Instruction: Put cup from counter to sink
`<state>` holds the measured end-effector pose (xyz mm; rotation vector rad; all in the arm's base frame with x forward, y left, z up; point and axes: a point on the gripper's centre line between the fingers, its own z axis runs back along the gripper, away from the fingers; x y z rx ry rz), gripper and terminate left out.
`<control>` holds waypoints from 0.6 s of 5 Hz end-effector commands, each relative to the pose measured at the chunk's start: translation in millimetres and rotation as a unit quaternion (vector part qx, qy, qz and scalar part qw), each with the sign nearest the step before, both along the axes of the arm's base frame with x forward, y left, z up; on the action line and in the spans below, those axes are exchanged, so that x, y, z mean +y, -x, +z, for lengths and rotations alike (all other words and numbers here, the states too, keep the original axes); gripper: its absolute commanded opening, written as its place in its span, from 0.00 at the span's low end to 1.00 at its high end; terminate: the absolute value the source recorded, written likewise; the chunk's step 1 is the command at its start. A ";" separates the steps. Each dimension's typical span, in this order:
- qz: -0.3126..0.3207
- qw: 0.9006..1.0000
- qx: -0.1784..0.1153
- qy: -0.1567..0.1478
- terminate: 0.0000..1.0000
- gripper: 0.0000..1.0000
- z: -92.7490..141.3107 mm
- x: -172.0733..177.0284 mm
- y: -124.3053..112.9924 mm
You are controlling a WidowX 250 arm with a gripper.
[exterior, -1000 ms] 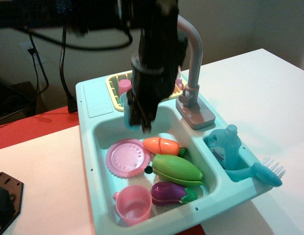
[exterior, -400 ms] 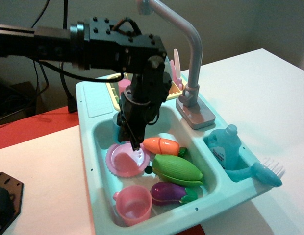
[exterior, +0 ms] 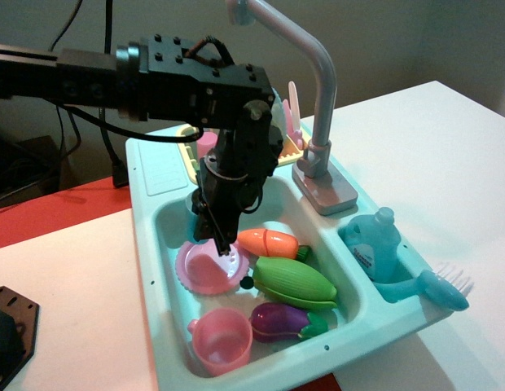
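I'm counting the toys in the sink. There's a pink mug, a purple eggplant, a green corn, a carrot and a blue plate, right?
Almost. The plate is pink, not blue, as the observation.image view shows. The mug, eggplant, corn and carrot are all in the sink as you said.

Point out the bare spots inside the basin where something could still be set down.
Little is free in the sink: a strip along the back wall behind the carrot. The pink plate, corn, eggplant and pink mug crowd the rest; the gripper hangs over the plate.
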<state>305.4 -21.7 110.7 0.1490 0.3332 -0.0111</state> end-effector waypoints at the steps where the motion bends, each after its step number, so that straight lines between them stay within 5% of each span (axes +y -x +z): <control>1: 0.005 0.998 -0.060 0.002 0.00 1.00 39.5 4.2 -4.3; 3: 0.012 0.996 -0.083 -0.005 0.00 1.00 82.5 25.8 -8.5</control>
